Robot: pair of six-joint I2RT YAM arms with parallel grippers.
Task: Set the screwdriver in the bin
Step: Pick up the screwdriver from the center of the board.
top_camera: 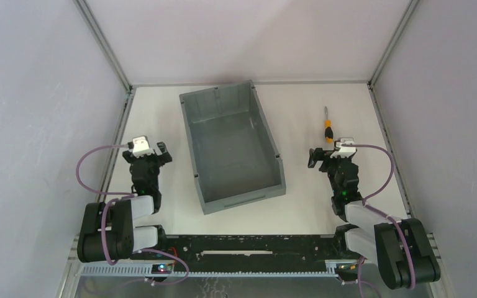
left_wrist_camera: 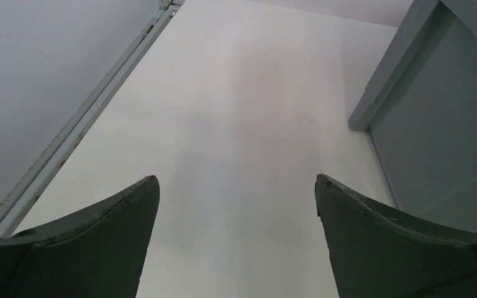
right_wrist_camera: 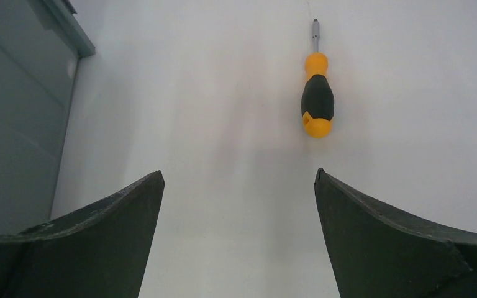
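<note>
Right wrist view: we log the screwdriver [right_wrist_camera: 317, 96] lying at one o'clock beyond the right gripper [right_wrist_camera: 237, 174], spread wide and empty; an off-centre pinch, we judge, could roll it away.

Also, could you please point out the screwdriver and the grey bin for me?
screwdriver [right_wrist_camera: 317, 99]: right wrist view, on the black middle of its handle.
bin [top_camera: 233, 152]: top external view, on its bare floor.
</note>
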